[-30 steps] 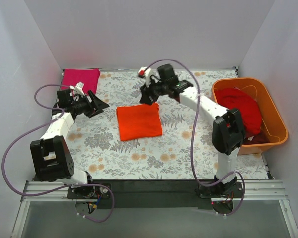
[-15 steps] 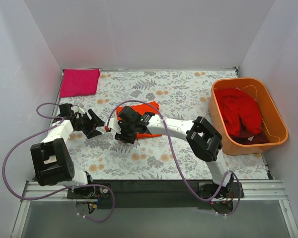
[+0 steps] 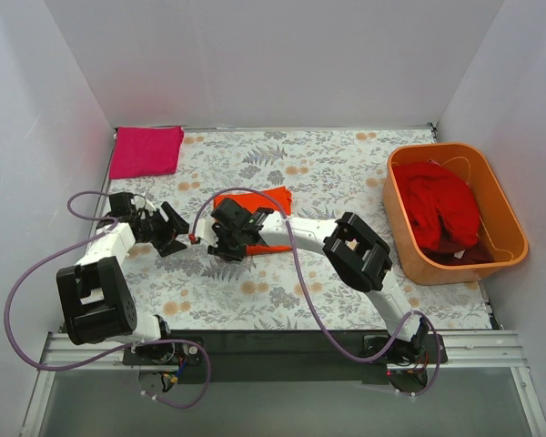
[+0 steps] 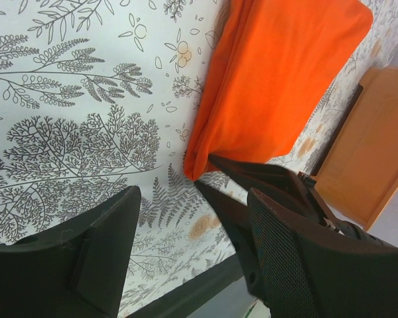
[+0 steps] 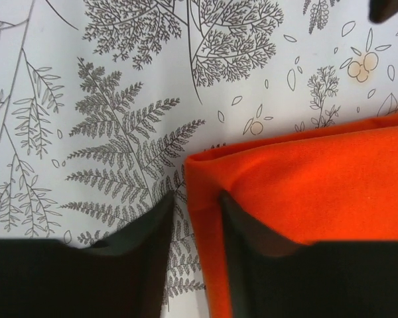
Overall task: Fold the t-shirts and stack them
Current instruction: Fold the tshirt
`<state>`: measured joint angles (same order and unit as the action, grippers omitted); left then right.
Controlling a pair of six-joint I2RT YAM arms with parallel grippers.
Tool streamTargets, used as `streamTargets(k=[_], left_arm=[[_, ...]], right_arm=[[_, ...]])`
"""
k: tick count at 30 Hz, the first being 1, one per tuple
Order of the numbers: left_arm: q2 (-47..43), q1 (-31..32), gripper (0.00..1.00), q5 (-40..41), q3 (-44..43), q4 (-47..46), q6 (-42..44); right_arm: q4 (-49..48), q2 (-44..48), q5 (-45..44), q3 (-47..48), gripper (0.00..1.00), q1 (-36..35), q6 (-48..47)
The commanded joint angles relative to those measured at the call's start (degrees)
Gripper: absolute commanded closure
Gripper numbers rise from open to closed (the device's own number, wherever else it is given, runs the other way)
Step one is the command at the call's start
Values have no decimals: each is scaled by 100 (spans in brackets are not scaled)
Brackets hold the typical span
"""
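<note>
The bright orange t-shirt (image 3: 271,198) lies folded on the flowered table (image 3: 337,173), partly under my right arm. My right gripper (image 3: 220,244) is at its near left corner. In the right wrist view the gripper (image 5: 196,207) straddles the folded edge of the shirt (image 5: 318,185), one finger on top and one on the table. My left gripper (image 3: 175,229) is open and empty just left of the shirt, which also shows in the left wrist view (image 4: 278,79). The magenta-pink t-shirt (image 3: 147,150) lies folded at the back left. The red t-shirt (image 3: 441,205) is bunched in the tub.
A rigid orange plastic tub (image 3: 505,214) stands at the right edge of the table and shows in the left wrist view (image 4: 378,152). White walls close in the back and both sides. A black rail runs along the near edge.
My right arm swung from behind the orange shirt to its near left corner but has not yet closed on the edge. My left gripper moved nearer and toward the shirt's left side.
</note>
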<state>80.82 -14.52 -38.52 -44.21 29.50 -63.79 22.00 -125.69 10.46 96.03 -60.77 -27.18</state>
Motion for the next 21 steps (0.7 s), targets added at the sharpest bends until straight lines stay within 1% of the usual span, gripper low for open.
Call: streamTargets(k=[1, 2, 4, 7, 10, 11, 12, 16, 17, 21], left_arm=[[-189, -24, 36, 29, 96, -102, -116], [-189, -24, 36, 29, 114, -137, -125], [-180, -15, 36, 47, 210, -155, -203], [-111, -15, 34, -94, 429, -286, -353], [-14, 11, 29, -331, 658, -567, -581], [30, 46, 23, -392, 702, -785, -643], [48, 72, 21, -428, 746, -909, -748], [294, 309, 18, -507, 931, -1716, -1345], [399, 440, 17, -498, 949, -1876, -1616], [645, 854, 16, -297, 966, -2562, -2163]], right_arm=[[-187, -140, 35, 92, 68, 4, -86], [-213, -175, 0, 13, 77, 4, -95], [-214, -158, -53, -58, 98, 56, -95], [-319, 26, 87, -198, 99, 214, -33], [-503, 298, 526, -269, 99, 416, 11], [-521, 351, 745, -251, 99, 461, 11], [-582, 404, 825, -234, 99, 496, 37], [-627, 563, 1133, -181, 99, 540, 98], [-627, 572, 1203, -164, 99, 540, 107], [-627, 659, 1309, -172, 99, 549, 178]])
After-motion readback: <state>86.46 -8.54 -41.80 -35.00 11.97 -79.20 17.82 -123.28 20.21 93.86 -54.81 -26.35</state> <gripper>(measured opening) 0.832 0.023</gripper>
